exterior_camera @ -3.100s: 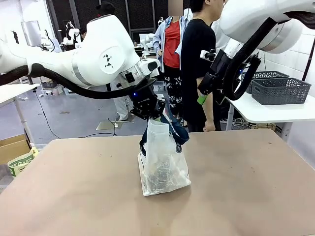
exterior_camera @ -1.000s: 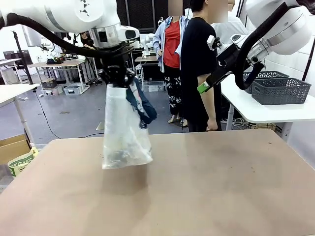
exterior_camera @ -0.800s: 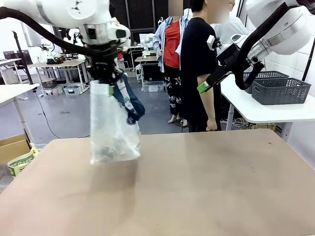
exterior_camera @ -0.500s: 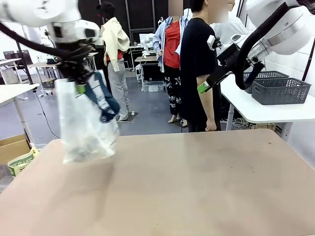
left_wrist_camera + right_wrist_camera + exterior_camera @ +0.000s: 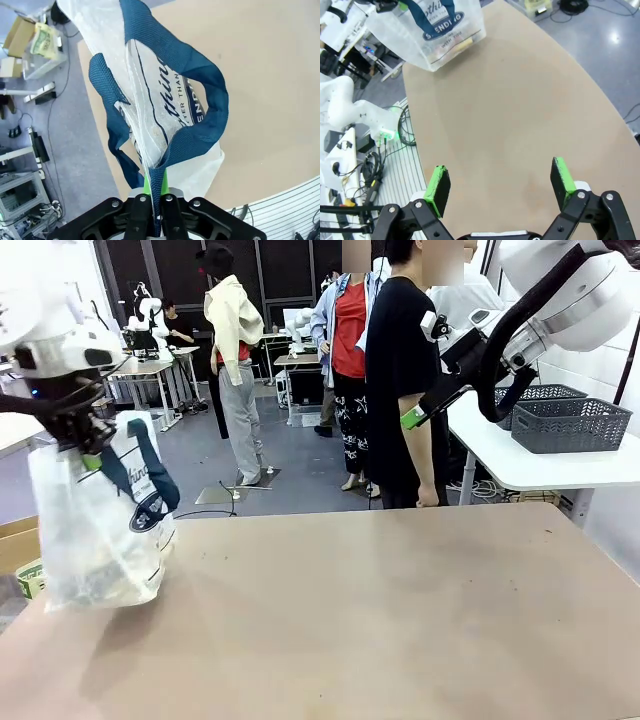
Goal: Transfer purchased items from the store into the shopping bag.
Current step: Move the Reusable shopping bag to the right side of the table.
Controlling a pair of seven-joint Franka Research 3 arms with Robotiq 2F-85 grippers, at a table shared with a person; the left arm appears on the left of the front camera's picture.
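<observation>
The shopping bag (image 5: 100, 525), translucent white with navy handles and a navy oval logo, hangs in the air at the table's left edge. My left gripper (image 5: 88, 445) is shut on one of its handles; in the left wrist view the green pads (image 5: 154, 184) pinch the shopping bag (image 5: 165, 110) by its navy handle. Purchased items (image 5: 95, 585) show dimly as dark and yellowish shapes in the bag's bottom, also through the bag (image 5: 447, 35) in the right wrist view. My right gripper (image 5: 425, 410) is raised at the far right, open and empty, its fingers (image 5: 439, 185) wide apart above the table.
The tan table (image 5: 400, 620) spreads out to the right of the bag. A person in black (image 5: 400, 380) stands at the far side. A white side table with grey baskets (image 5: 570, 425) is at the right. A cardboard box (image 5: 20, 540) sits on the floor at left.
My left arm has carried the bag leftward, from the table's middle to its left edge, lifting it off the table. The right arm has turned its gripper.
</observation>
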